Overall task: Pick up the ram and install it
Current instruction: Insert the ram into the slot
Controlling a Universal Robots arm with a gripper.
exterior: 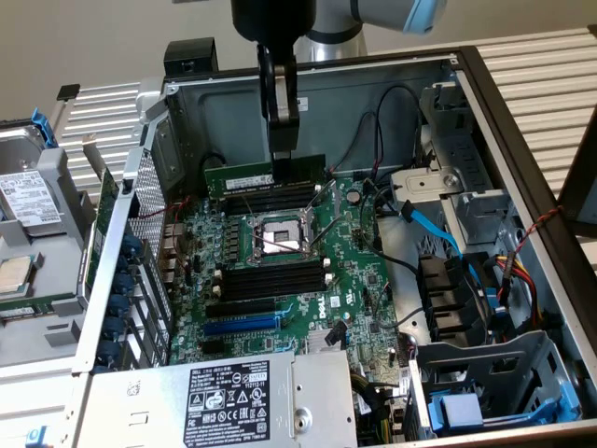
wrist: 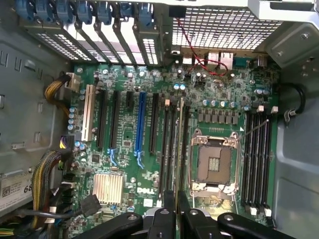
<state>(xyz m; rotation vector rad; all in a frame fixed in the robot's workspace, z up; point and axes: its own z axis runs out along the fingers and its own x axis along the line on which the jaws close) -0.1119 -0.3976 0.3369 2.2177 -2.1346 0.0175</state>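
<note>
Black two-finger gripper clamped on the long flat dark-green ram stick. Stick held on edge, lengthwise over the near black memory slots, between the silver CPU socket and the blue slot on the green motherboard. Contact with slots unclear.

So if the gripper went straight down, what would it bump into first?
Likely the memory slots beside the socket. The gripper points down, shut on the ram, so the ram's bottom edge would touch them first. How far off is unclear.
</note>
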